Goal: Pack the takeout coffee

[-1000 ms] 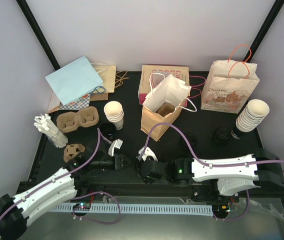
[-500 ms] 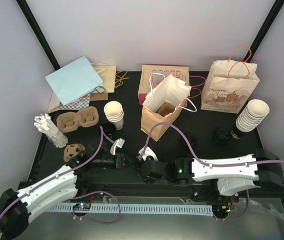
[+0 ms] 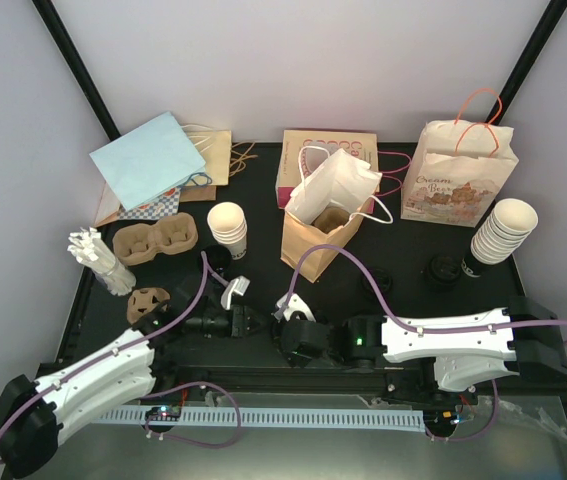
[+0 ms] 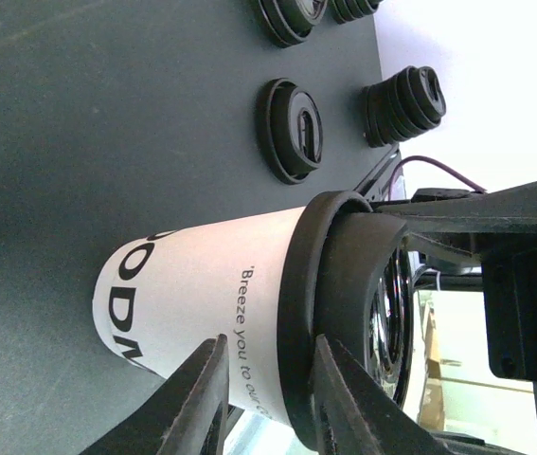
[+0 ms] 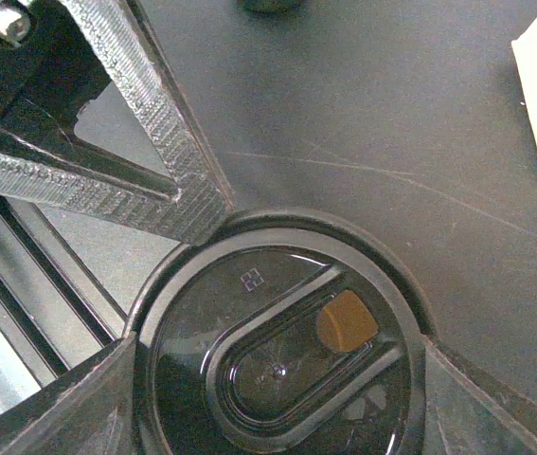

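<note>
The takeout coffee (image 4: 202, 284), a white printed paper cup with a black lid (image 5: 277, 275), stands on the black table between both grippers. In the top view the grippers hide it. My right gripper (image 5: 282, 379) comes down from above and is shut on the lid, a finger against each side of the rim; in the top view my right gripper (image 3: 288, 335) meets the left one. My left gripper (image 4: 270, 346) (image 3: 248, 322) straddles the lid's skirt from the side. It is narrowly open: one finger touches the lid's top edge, the other stands off the cup wall. Its grey fingers (image 5: 154, 123) show in the right wrist view.
An open brown paper bag (image 3: 308, 240) with a white bag (image 3: 348, 180) stands behind the grippers. Cup stacks (image 3: 228, 228) (image 3: 503, 230), a pulp carrier (image 3: 155, 242), loose black lids (image 3: 378, 283) (image 4: 292, 128), a lid stack (image 4: 405, 104) and a printed bag (image 3: 458, 185) surround them.
The left arm has shifted a little and its jaws have eased slightly apart at the lid's rim. The right arm and the cup have not moved.
</note>
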Robot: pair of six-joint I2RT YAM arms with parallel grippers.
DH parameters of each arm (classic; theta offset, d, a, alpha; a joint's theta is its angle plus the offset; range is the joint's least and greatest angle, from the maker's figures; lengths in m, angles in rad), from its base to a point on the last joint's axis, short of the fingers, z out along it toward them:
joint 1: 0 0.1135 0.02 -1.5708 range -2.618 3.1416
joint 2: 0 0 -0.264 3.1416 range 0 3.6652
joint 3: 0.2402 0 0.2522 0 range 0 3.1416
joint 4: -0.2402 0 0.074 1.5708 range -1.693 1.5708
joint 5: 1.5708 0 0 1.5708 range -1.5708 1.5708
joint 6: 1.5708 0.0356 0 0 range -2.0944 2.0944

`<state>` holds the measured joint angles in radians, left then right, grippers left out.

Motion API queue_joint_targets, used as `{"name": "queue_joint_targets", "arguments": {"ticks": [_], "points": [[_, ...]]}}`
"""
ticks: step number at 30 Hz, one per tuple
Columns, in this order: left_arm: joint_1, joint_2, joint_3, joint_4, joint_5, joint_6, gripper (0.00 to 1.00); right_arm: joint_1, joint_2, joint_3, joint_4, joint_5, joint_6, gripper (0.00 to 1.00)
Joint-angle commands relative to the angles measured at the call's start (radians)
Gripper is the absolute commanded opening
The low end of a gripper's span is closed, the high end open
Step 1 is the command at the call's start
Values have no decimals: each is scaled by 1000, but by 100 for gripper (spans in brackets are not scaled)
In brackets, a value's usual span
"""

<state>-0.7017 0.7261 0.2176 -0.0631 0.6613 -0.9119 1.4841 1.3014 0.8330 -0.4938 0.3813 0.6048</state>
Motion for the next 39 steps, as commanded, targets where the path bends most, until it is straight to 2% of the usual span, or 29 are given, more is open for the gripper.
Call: {"name": "queue_joint_targets", "arguments": {"ticks": [1,9,19,24,26,32,39], "points": [[-12,63,16,-54,25,44,26,7,106,-74,-106,-232,12,74],[-12,106,66,-221,-68,111,23,7,113,-107,-87,-280,25,74],[-12,123,61,-240,-85,120,22,7,121,-134,-73,-326,29,74],[-12,74,72,-227,-76,103,22,7,102,-130,-98,-305,37,74],[-13,32,81,-218,-70,88,25,7,90,-129,-116,-273,39,74],[-12,-60,114,-174,-51,60,44,7,67,-111,-110,-225,22,74],[-13,-6,95,-101,16,60,60,7,84,-87,-110,-213,6,74]]}}
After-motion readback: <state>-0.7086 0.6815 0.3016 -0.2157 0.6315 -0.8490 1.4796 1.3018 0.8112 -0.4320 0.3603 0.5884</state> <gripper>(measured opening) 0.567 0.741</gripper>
